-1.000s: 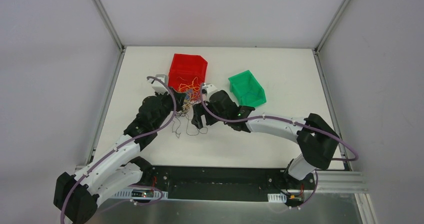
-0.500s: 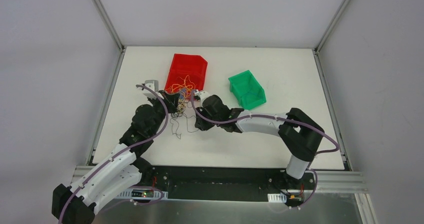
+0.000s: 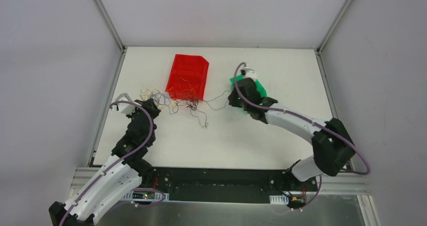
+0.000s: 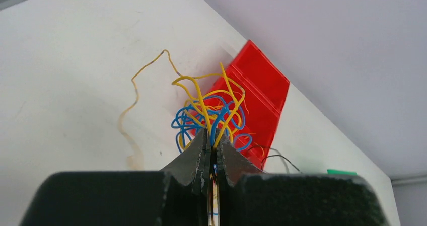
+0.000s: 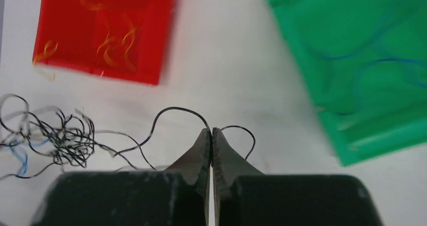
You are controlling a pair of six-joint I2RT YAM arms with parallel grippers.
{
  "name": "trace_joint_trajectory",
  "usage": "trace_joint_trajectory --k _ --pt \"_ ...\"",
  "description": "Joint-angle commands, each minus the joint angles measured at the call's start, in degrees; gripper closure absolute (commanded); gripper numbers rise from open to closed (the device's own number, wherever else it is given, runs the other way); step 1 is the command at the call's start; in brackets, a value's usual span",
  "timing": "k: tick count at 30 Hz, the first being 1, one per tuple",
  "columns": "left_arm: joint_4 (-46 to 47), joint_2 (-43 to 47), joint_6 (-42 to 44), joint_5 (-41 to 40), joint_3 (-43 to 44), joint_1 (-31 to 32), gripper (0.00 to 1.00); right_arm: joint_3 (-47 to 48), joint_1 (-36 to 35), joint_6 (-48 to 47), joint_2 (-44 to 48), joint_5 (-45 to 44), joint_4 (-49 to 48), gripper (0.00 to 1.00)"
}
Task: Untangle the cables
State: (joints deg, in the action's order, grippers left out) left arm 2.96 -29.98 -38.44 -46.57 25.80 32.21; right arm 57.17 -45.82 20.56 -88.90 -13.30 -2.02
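The cables are tangled in a clump in front of the red bin (image 3: 189,76). My left gripper (image 3: 151,104) is shut on a bundle of yellow and blue cables (image 4: 211,110) that fans out above its fingertips (image 4: 201,143). A dark grey clump (image 3: 192,104) lies on the table between the arms. From the clump one dark cable (image 5: 176,110) runs to my right gripper (image 5: 211,130), which is shut on it. The right gripper (image 3: 232,99) sits at the near left corner of the green bin (image 3: 257,87).
Orange strands lie inside the red bin (image 5: 105,29), and blue strands inside the green bin (image 5: 362,60). A loose orange wire (image 4: 133,105) lies on the white table, left of the bundle. Metal frame rails border the table on both sides.
The right gripper has shut on a dark cable and swung right to the green bin. The left gripper has pulled left with its yellow and blue bundle. The clump is drawn out between them.
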Motion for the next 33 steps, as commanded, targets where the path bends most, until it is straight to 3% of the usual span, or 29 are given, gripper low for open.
trace_joint_trajectory --k 1,6,14,17,21,23,24,28,29,33 --pt "-2.78 1.43 -3.92 -9.96 -0.49 0.32 1.00 -5.21 10.56 12.24 11.81 -10.41 6.24 1.00" --pt "-5.15 1.11 -3.26 -12.51 0.17 0.37 1.00 -10.71 19.11 16.29 23.62 -11.25 7.13 1.00" --pt "-6.14 2.05 -2.87 -12.50 0.21 0.42 1.00 -11.33 20.56 12.06 39.91 -15.41 10.23 1.00" --pt "-5.69 0.03 -2.63 -8.03 0.80 0.46 1.00 -11.51 20.47 9.15 44.48 -10.71 9.08 1.00" --pt "-4.28 -6.40 0.39 3.89 3.69 0.41 1.00 -10.53 20.47 4.91 47.45 0.42 7.34 1.00" --pt "-4.28 -9.32 0.88 8.46 5.07 0.40 0.91 -9.54 20.50 3.91 47.43 2.78 8.12 1.00" --pt "-4.28 -10.42 1.32 11.10 5.73 0.39 0.81 -9.34 20.48 3.75 47.42 3.09 8.35 1.00" --pt "-4.05 -12.03 3.21 22.23 8.10 0.43 0.15 -9.26 20.44 3.54 47.74 3.49 8.41 1.00" --pt "-3.41 -11.91 4.03 25.87 8.40 0.40 0.05 -9.19 20.48 3.46 47.77 3.60 8.40 1.00" --pt "7.23 -12.71 12.64 45.27 6.68 0.40 0.01 -8.82 20.50 3.11 47.64 4.84 8.59 1.00"
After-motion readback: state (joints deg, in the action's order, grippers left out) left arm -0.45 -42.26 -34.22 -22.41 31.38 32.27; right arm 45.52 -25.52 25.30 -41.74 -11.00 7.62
